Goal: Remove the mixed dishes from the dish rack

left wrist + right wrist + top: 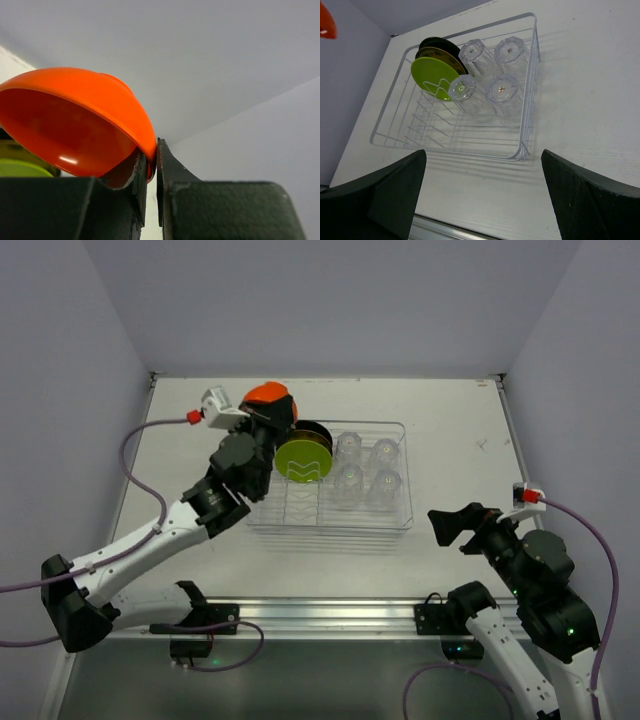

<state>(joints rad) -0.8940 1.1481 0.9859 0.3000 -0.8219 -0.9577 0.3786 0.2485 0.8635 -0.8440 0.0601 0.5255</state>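
My left gripper [272, 410] is shut on the rim of the orange-red bowl [265, 394] and holds it lifted above the rack's far left corner; the bowl takes up the left part of the left wrist view [75, 125], its rim pinched between my fingers [152, 167]. The clear dish rack [400, 523] sits mid-table. In it the yellow-green plate [303, 459] stands on edge with the black plate [318, 432] behind it, and several clear tumblers [366, 472] stand upside down to their right. My right gripper [452, 527] is open and empty, to the right of the rack. The right wrist view shows the rack [387, 107], the plates [434, 75] and the tumblers [502, 90].
The white table [460, 420] is bounded by grey walls at the back and sides. A metal rail [330, 615] runs along the near edge by the arm bases. Purple cables [135, 455] trail from both arms.
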